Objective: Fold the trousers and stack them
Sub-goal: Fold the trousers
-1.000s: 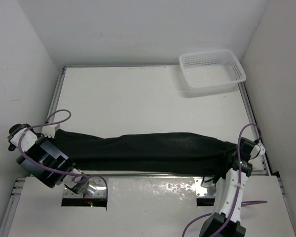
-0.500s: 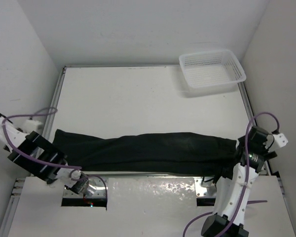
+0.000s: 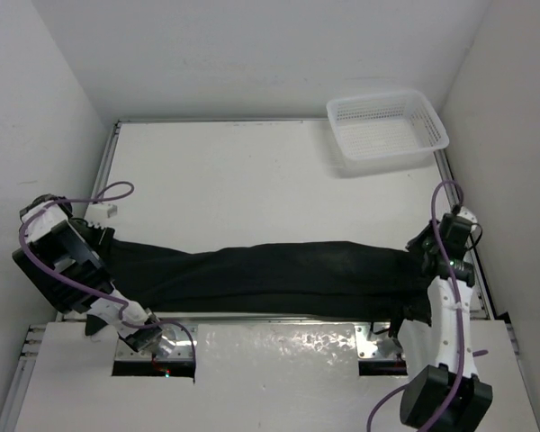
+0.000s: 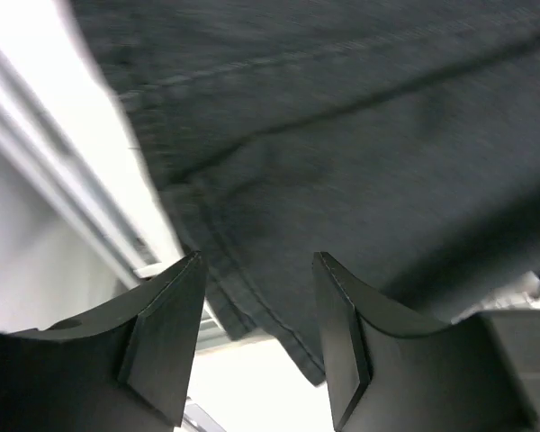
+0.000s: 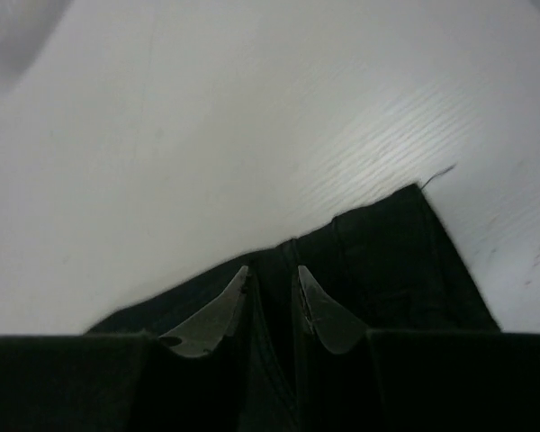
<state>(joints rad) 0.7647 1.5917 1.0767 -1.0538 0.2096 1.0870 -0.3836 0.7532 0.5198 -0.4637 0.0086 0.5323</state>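
Bright, even overhead light; glare on the near counter. Left wrist view smears the trousers with motion blur; right wrist fingers are dim, soft-edged.

The black-and-white left arm is bent back far out to the left, its dark two-finger left tool held partly open, while the white right arm stands steeply, its right tool showing only a narrow gap.

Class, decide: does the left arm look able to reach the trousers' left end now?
Probably yes: the left gripper hangs open directly over the trousers at their hem, nothing between them.
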